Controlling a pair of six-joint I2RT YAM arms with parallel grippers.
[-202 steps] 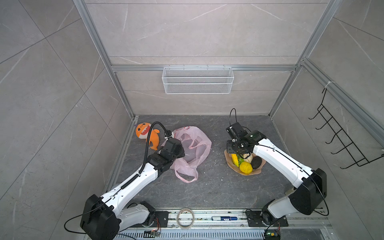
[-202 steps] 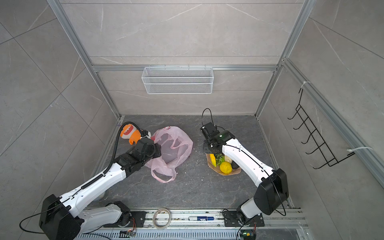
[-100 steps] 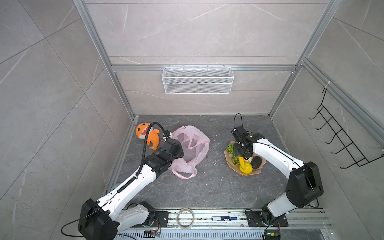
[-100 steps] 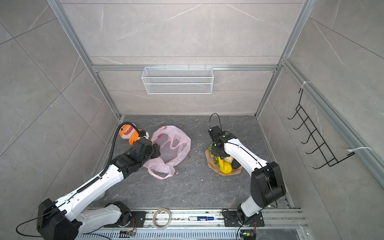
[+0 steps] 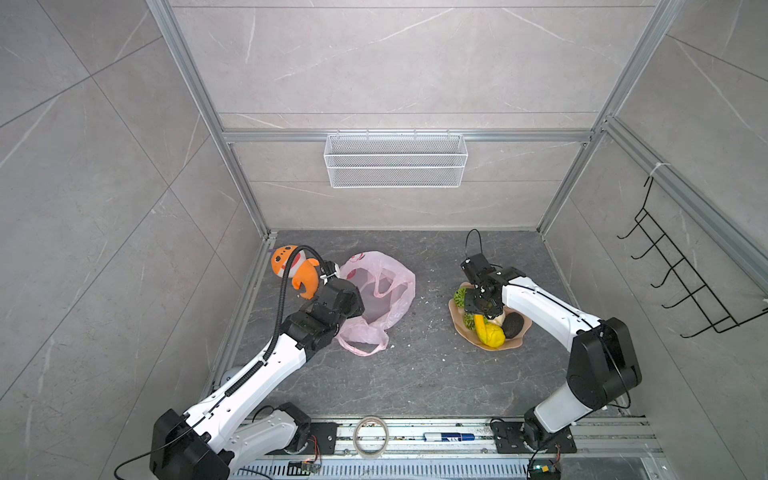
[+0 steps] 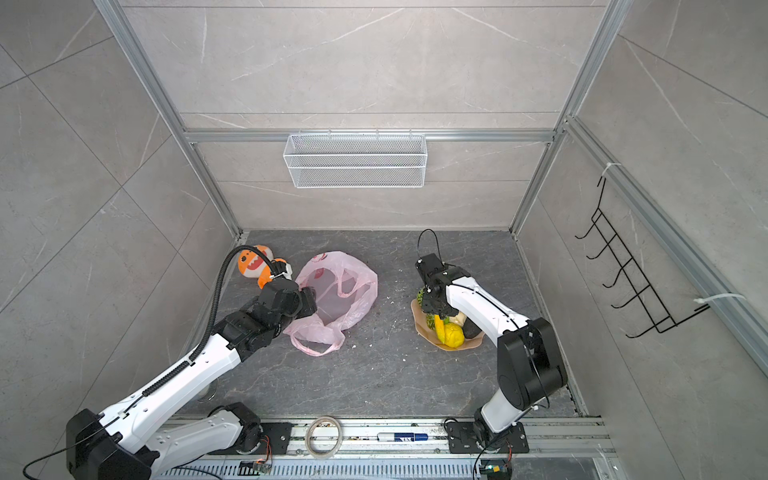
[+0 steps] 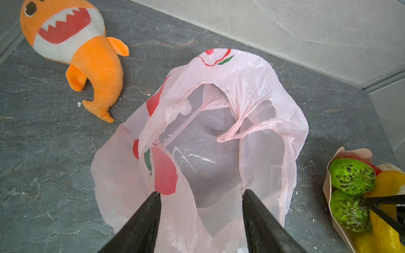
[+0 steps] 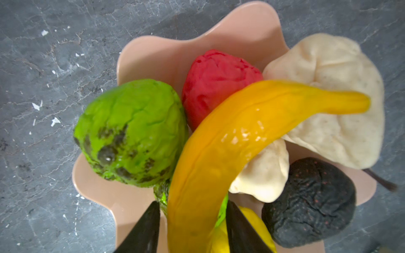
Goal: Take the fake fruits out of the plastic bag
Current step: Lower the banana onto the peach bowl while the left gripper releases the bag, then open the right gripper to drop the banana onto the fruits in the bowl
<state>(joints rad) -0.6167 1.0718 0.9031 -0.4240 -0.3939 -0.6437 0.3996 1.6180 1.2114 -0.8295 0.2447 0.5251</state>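
At three o'clock the right gripper (image 8: pixel 192 203) straddles the banana (image 8: pixel 241 135), grip unclear; at nine, the left gripper (image 7: pixel 200 192) gapes over the red-printed plastic bag (image 7: pixel 252 87).

On the table (image 5: pixel 415 386), the bag (image 5: pixel 401 282) lies left of centre, one handle loop toward the front. The shark (image 5: pixel 291 270) lies near it toward the back left corner. Well apart to the right sits the bowl (image 5: pixel 524 330) holding the fruits (image 5: pixel 494 334). The banana (image 8: pixel 241 135) lies across the top, with the ball (image 8: pixel 131 131) and apple (image 8: pixel 214 81) on one side and the avocado (image 8: pixel 311 201) on the other. A marker (image 5: pixel 449 436) lies on the front rail (image 5: pixel 415 428).
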